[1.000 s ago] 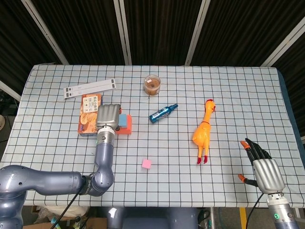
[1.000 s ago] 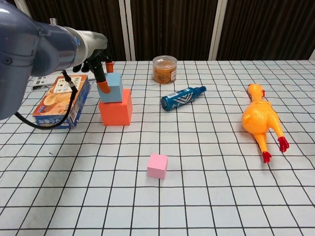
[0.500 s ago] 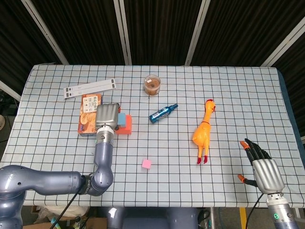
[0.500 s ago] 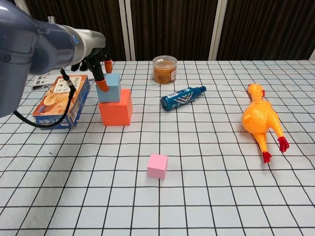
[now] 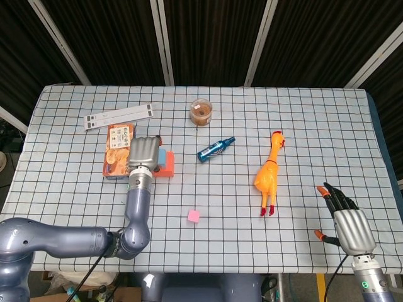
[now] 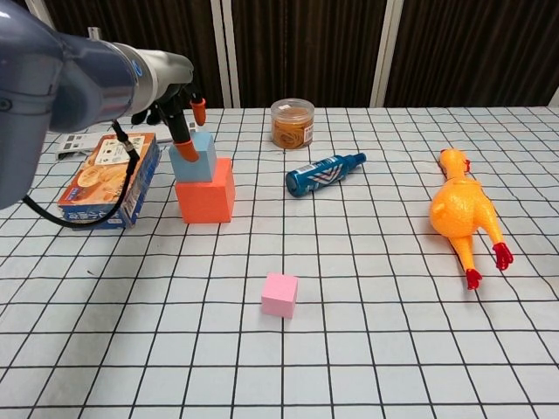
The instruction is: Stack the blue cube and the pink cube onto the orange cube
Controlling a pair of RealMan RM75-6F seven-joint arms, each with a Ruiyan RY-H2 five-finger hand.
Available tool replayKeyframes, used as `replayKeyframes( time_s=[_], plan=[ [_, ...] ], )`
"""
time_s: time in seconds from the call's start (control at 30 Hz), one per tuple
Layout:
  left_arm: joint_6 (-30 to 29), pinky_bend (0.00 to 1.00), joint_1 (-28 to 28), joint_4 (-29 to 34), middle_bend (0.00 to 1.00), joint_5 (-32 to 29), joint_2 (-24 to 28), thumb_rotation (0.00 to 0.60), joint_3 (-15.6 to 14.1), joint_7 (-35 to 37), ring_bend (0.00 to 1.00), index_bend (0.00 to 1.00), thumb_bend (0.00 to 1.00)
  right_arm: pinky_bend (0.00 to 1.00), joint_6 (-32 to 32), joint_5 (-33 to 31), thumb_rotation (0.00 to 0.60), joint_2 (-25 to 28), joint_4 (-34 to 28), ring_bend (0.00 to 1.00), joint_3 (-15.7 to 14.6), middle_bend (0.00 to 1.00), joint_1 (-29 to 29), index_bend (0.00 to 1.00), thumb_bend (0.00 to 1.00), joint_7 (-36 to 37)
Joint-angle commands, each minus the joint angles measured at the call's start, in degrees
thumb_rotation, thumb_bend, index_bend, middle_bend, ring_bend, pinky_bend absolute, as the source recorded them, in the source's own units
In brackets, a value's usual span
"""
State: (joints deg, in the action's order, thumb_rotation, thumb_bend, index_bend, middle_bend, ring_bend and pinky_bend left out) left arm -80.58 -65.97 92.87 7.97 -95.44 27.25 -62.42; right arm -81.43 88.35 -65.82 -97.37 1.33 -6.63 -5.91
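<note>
The blue cube (image 6: pixel 196 155) is sitting on top of the orange cube (image 6: pixel 206 190), toward its left side, so the first part of the stack looks already built. The left hand (image 6: pixel 175 109) is hovering at the top of the blue cube; one orange-tipped finger (image 6: pixel 183 145) is lying against the cube's near face and another tip (image 6: pixel 199 112) is standing above its upper edge. It seems the hand is either steadying the cube or letting it go, but whether the fingers are really pinching it cannot be told from these views. In the head view the back of the left hand (image 5: pixel 143 153) is covering the left part of the stack, with the forearm reaching straight forward from the robot's body.

The pink cube (image 6: pixel 280 294) is lying alone on the checked tablecloth (image 6: pixel 367 349), nearer the robot and well apart from the stack, so it is probably the next thing to fetch.

The right hand (image 5: pixel 350 225) is held above the near right edge of the table, holding nothing, with its fingers loosely extended.
</note>
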Motion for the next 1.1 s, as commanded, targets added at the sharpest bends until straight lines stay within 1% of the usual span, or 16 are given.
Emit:
replayKeyframes(
  time_s=[0.03,0.13,0.23,0.33,0.43,0.57,0.73,0.8,0.87,0.93,1.03,1.1],
  plan=[
    [-1.6,0.78,0.4,2.4,1.0,0.5,1.6,0.6,0.5,-0.1,0.81,0.28,0.24,0.25,-0.1,0.1,0.6,0.0,0.0,0.13,0.0,0.07,0.0,0.11,0.16,0.1],
    [-3.1,0.78,1.3,6.5,1.0,1.4,4.4,0.6,1.9,0.7,0.81,0.28,0.24,0.25,-0.2,0.2,0.6,0.0,0.0,0.13,0.0,0.07,0.0,0.11,0.16,0.1],
    [-4.1,0.78,2.5,13.0,1.0,4.1,8.7,0.6,3.0,1.5,0.81,0.3,0.24,0.25,-0.2,0.4,0.6,-0.1,-0.1,0.13,-0.1,0.07,0.0,0.11,0.16,-0.1],
    [-3.2,0.78,4.2,19.1,1.0,7.4,12.8,0.6,3.8,4.0,0.81,0.33,0.24,0.25,-0.1,0.5,0.6,-0.2,-0.3,0.13,-0.2,0.07,0.0,0.11,0.16,-0.4],
    [-1.4,0.78,5.2,23.0,1.0,8.1,15.4,0.6,3.8,5.4,0.81,0.33,0.24,0.25,-0.3,0.6,0.6,-0.1,-0.6,0.13,-0.2,0.07,0.0,0.11,0.16,-0.6],
    [1.1,0.78,5.3,25.9,1.0,7.6,16.9,0.6,1.7,5.1,0.81,0.33,0.24,0.25,-0.9,0.9,0.6,0.0,-0.9,0.13,-0.1,0.07,0.2,0.11,0.16,-0.5],
    [4.2,0.78,4.4,26.8,1.0,6.9,15.9,0.6,-0.9,5.9,0.81,0.33,0.23,0.25,-1.2,0.7,0.6,0.2,-0.8,0.13,0.0,0.07,0.3,0.11,0.16,-0.1],
    [5.3,0.78,3.5,27.1,1.0,6.7,14.8,0.6,-2.6,5.5,0.81,0.34,0.23,0.25,-1.1,0.6,0.6,0.3,-0.6,0.13,0.1,0.07,0.4,0.11,0.16,0.2],
    [5.5,0.78,3.0,27.5,1.0,6.6,14.0,0.6,-3.8,5.4,0.81,0.34,0.23,0.25,-1.1,0.5,0.6,0.4,-0.5,0.13,0.1,0.07,0.3,0.11,0.16,0.4],
    [5.5,0.78,2.4,27.9,1.0,6.4,12.6,0.6,-5.7,5.1,0.81,0.35,0.23,0.25,-0.8,0.3,0.6,0.3,-0.4,0.13,0.1,0.07,0.3,0.11,0.16,0.4],
    [5.2,0.78,1.8,27.4,1.0,7.0,10.3,0.6,-8.4,4.9,0.81,0.36,0.23,0.25,-0.6,0.4,0.6,0.3,-0.5,0.13,0.1,0.07,0.2,0.11,0.16,0.3],
    [5.2,0.78,1.5,26.6,1.0,6.8,8.5,0.6,-9.6,5.3,0.81,0.36,0.23,0.25,-0.7,0.6,0.6,0.3,-0.5,0.13,0.0,0.07,0.2,0.11,0.16,0.3]
  ],
)
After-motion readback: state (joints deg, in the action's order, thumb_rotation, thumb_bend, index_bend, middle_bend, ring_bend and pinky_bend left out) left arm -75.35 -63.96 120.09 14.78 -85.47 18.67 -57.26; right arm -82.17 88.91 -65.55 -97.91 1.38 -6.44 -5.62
